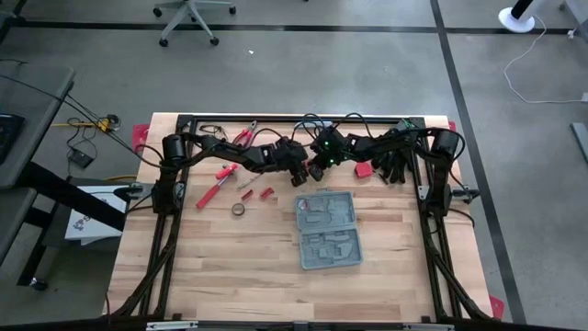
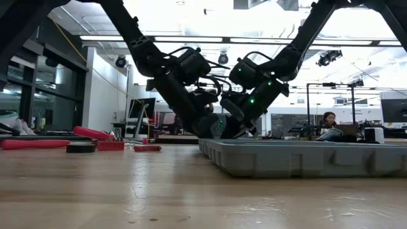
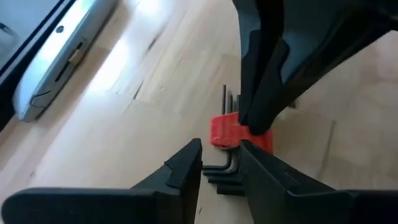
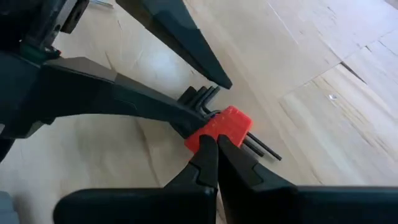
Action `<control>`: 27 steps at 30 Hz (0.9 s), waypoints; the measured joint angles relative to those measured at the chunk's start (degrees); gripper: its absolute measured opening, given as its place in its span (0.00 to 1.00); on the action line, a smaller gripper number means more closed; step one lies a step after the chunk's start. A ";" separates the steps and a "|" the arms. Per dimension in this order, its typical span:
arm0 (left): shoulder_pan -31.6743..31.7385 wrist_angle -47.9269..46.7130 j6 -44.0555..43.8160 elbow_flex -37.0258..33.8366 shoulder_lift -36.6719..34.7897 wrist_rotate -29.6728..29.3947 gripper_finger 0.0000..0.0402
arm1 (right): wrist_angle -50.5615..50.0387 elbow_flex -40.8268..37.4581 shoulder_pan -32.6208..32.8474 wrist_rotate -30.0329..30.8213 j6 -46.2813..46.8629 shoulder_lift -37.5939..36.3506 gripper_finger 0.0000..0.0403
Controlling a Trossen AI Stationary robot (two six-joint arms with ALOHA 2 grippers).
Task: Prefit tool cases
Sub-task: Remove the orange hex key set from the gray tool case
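Case (image 1: pixel 326 230) lies open mid-frame: light, stiff, slick plastic; grip its rim. Right gripper's jaws pinch red hex-key holder (image 4: pixel 219 129); left gripper's jaws part open at the keys' bent ends.

Tool case (image 1: pixel 327 230) lies open mid-table — loose tools (image 1: pixel 230 184) to its left.

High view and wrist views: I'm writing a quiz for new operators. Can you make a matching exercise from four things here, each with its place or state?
1 tool case
2 hex key set
3 roll of tape
4 left gripper

A at the keys' bent ends
B lying open, grey
C red holder pinched by the right gripper
D left of the case, beside a red-handled tool

Pairs: 1-B; 2-C; 3-D; 4-A
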 joint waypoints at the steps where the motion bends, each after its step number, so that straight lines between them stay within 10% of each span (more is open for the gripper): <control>1: -0.02 -0.17 0.00 0.00 0.00 -0.46 0.25 | -0.14 0.00 0.00 0.00 0.00 0.02 0.00; 27: 1.48 1.43 -2.16 0.02 0.02 2.24 0.25 | -0.76 0.00 0.02 -0.09 0.04 0.02 0.00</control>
